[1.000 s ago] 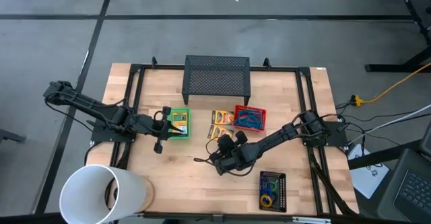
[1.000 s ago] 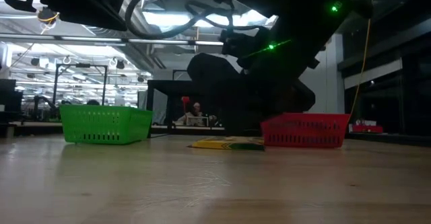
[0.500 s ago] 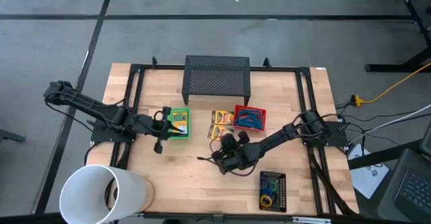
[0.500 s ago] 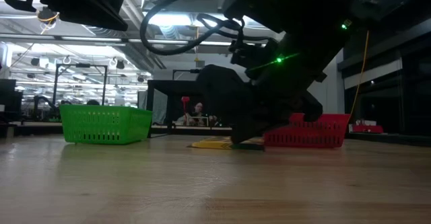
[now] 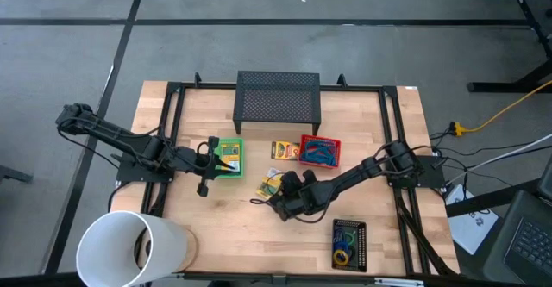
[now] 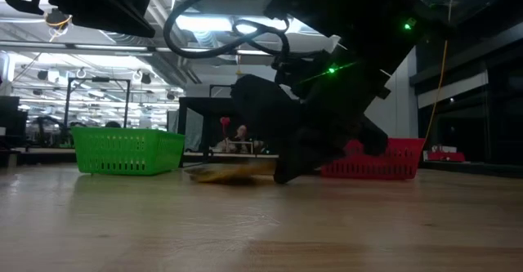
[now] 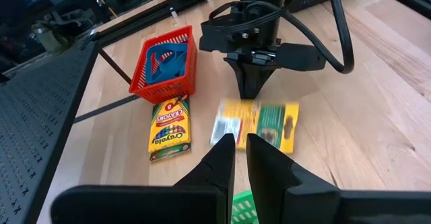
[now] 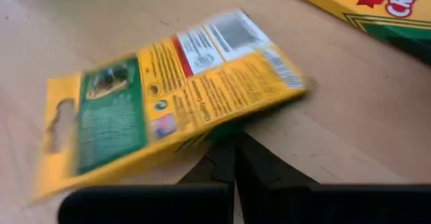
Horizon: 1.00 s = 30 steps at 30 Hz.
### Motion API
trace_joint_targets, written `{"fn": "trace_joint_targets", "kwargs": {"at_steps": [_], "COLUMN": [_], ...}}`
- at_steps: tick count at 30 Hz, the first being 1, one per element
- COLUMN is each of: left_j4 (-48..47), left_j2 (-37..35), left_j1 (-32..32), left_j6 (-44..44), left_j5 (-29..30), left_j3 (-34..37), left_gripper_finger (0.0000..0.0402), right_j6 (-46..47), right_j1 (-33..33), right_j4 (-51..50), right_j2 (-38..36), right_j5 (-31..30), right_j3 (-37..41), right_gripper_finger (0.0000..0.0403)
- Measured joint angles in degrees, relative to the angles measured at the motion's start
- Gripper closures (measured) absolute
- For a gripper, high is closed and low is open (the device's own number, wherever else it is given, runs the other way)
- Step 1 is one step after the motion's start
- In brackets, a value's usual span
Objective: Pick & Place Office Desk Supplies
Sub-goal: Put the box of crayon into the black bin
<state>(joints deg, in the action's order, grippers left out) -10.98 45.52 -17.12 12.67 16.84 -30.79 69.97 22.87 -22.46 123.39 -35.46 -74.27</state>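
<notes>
Right gripper nudging a crayon box

Left gripper (image 5: pixel 210 155), nearly pressed together, is hovering at the green tray (image 5: pixel 229 159); on the tabletop (image 5: pixel 224 209), right gripper (image 5: pixel 278 199), pressed together, is touching the tilted crayon box (image 5: pixel 270 184) near the red tray (image 5: pixel 320 152).

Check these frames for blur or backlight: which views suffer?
Right wrist view: the crayon box is smeared with motion. Left wrist view: that box is blurred too, the second box sharp. Low view: bright ceiling lights leave the right arm a dark silhouette.

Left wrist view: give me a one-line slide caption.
Right gripper, shut, touches a flipped crayon box beside a second box and the red tray.
</notes>
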Motion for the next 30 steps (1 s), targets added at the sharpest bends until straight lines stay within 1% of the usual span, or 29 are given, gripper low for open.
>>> {"fn": "trace_joint_targets", "kwargs": {"at_steps": [7, 10, 15, 18, 21, 25, 27, 30], "left_j4": [-0.97, -0.94, -0.92, -0.98, -0.87, -0.83, -0.8, -0.79], "left_j2": [0.01, 0.0, 0.0, 0.02, 0.02, 0.0, 0.02, 0.0], "left_j1": [0.0, 0.0, 0.0, -0.06, -0.44, -0.46, -0.46, -0.46], "left_j6": [0.02, -0.02, -2.16, -3.13, -3.45, -3.48, -3.45, -3.43], "left_j5": [0.0, 0.0, -1.26, -1.6, -1.57, -1.57, -1.55, -1.55], "left_j3": [0.0, 0.0, 0.0, 0.0, 0.0, 0.0, 0.0, 0.0], "left_gripper_finger": [0.0366, 0.0366, 0.0366, 0.0366, 0.0366, 0.0366, 0.0366, 0.0366], "right_j6": [1.08, 1.09, -4.05, -8.51, -11.33, -13.29, -14.35, -16.81], "right_j1": [1.57, 2.57, 3.99, 5.65, 7.12, 9.53, 10.58, 11.5], "right_j4": [1.09, 1.09, 1.11, 1.88, 2.67, 6.12, 8.47, 10.02], "right_j2": [1.03, 0.57, -0.61, -1.04, -1.07, -1.07, -1.07, -0.4], "right_j5": [-1.77, -1.22, 2.46, 5.78, 11.43, 17.2, 18.2, 15.77], "right_j3": [-0.03, -0.12, -0.94, -1.98, -3.64, -4.56, -4.56, -4.71], "right_gripper_finger": [0.0403, 0.0403, 0.0403, 0.0394, 0.0366, 0.0316, 0.0291, 0.026]}}
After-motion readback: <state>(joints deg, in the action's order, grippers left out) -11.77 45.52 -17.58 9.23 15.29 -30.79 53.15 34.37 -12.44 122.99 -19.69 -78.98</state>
